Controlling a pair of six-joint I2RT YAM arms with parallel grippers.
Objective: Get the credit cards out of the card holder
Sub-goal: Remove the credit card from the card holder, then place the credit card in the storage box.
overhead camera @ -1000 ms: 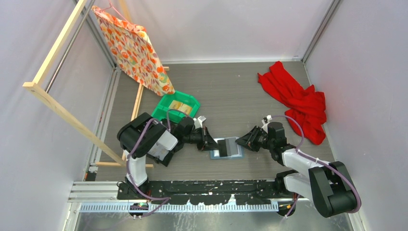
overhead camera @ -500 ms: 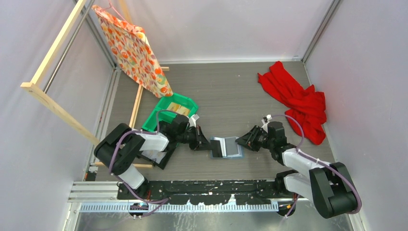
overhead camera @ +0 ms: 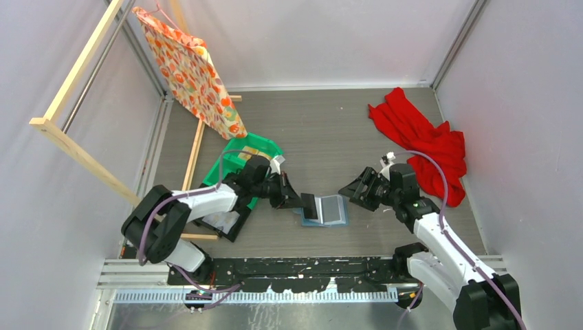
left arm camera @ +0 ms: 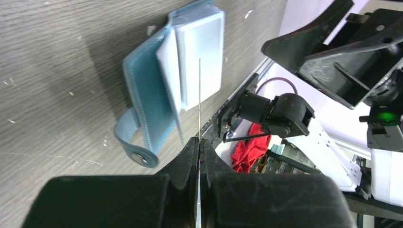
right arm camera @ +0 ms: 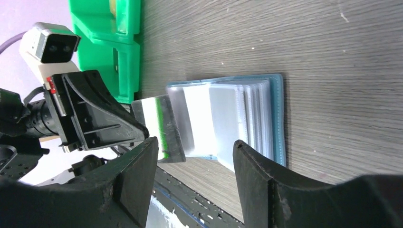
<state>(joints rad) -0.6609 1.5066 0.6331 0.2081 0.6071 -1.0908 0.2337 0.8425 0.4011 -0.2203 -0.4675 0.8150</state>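
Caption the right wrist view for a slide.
Left gripper pinches a dark thin card at the edge of the open blue-teal folding card holder; right gripper hovers open nearby.

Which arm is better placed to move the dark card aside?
Left. The left end effector is shut on the card by the holder; the right end effector is open and empty.

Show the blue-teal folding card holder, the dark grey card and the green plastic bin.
blue-teal folding card holder (left arm camera: 143, 95): left wrist view, blue cover.
dark grey card (overhead camera: 309, 205): top view, middle.
green plastic bin (right arm camera: 124, 71): right wrist view, side wall.
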